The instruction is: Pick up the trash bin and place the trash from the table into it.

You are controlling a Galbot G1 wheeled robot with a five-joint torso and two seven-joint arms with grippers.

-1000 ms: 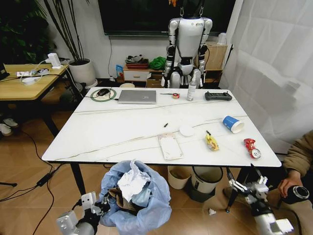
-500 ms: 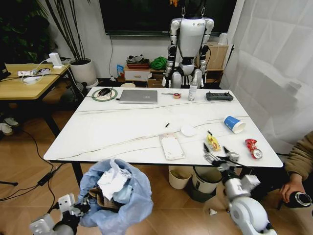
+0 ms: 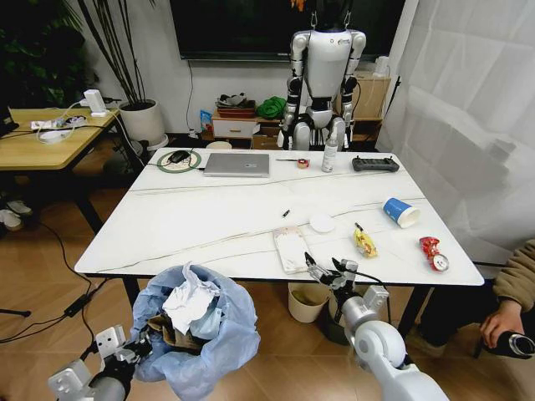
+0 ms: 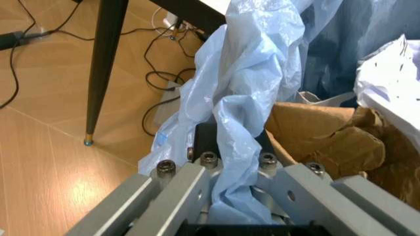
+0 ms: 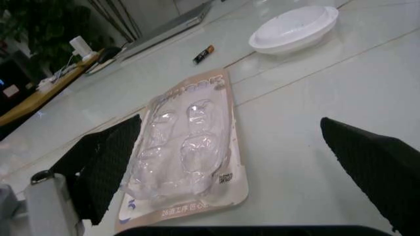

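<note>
The trash bin (image 3: 201,334), wrapped in a baggy light-blue liner, hangs below the table's (image 3: 209,225) front edge. My left gripper (image 3: 134,347) is shut on its rim and liner (image 4: 229,142). White tissue (image 3: 191,305) and brown cardboard (image 4: 321,142) lie inside. My right gripper (image 3: 326,271) is open at the front edge. Its black pads (image 5: 108,164) stand wide apart just short of the clear plastic tray (image 5: 190,152) (image 3: 291,248). Farther along the table lie a white lid (image 3: 320,222), a small black tube (image 3: 284,214), a yellow wrapper (image 3: 363,242), a blue cup (image 3: 399,211) and a red can (image 3: 431,252).
At the table's far side are a laptop (image 3: 236,164), a bottle (image 3: 328,154) and a black controller (image 3: 373,164), with a humanoid robot (image 3: 322,75) behind. A cream bucket (image 3: 305,301) stands under the table. A person's arm (image 3: 510,292) is at right, a wooden desk (image 3: 42,138) at left.
My right gripper came down from the right and moved left along the table's front edge to the clear tray. The left gripper with the bin swung left, then held still.
</note>
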